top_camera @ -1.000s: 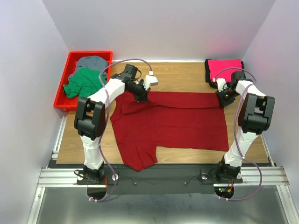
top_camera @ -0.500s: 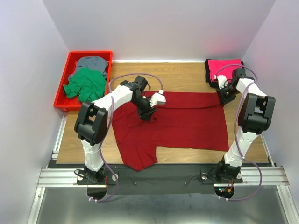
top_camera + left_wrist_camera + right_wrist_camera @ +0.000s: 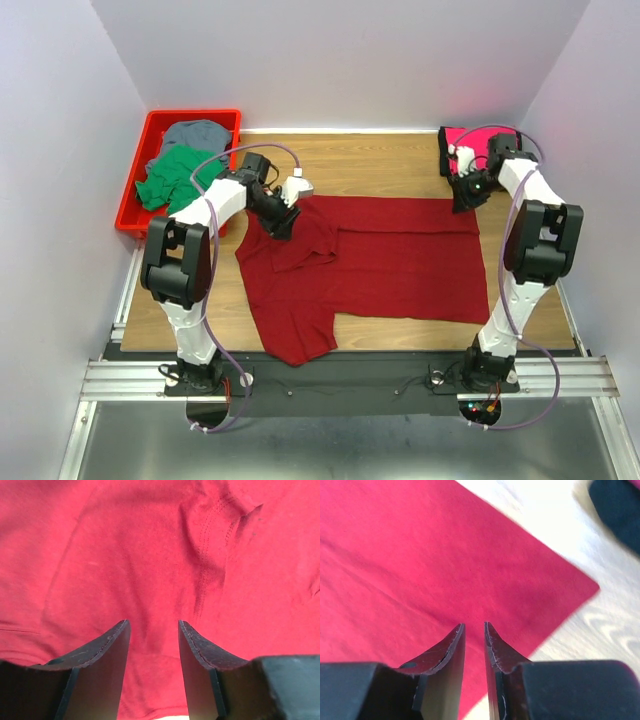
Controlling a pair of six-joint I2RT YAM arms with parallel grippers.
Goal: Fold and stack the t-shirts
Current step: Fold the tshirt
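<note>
A dark red t-shirt (image 3: pixel 400 260) lies spread flat on the wooden table (image 3: pixel 380 160), its upper left sleeve flap (image 3: pixel 305 240) folded inward onto the body. My left gripper (image 3: pixel 281 217) hovers over that upper left part, open and empty; the left wrist view shows only creased red cloth (image 3: pixel 150 555) below the gripper (image 3: pixel 152 623). My right gripper (image 3: pixel 463 190) is above the shirt's far right corner, its jaws a narrow gap apart with nothing between them (image 3: pixel 474 625); the corner (image 3: pixel 560 585) lies flat on the wood. A folded pink t-shirt (image 3: pixel 482 148) lies at the back right.
A red bin (image 3: pixel 135 185) at the back left holds a green shirt (image 3: pixel 180 180) and a grey shirt (image 3: pixel 195 133). A dark item (image 3: pixel 620 505) lies beside the pink stack. Bare wood (image 3: pixel 600 630) shows past the shirt's corner.
My left gripper shifted a little over the shirt's upper left, leaving the sleeve flap folded inward. My right gripper rose away from the far right corner toward the pink stack.
</note>
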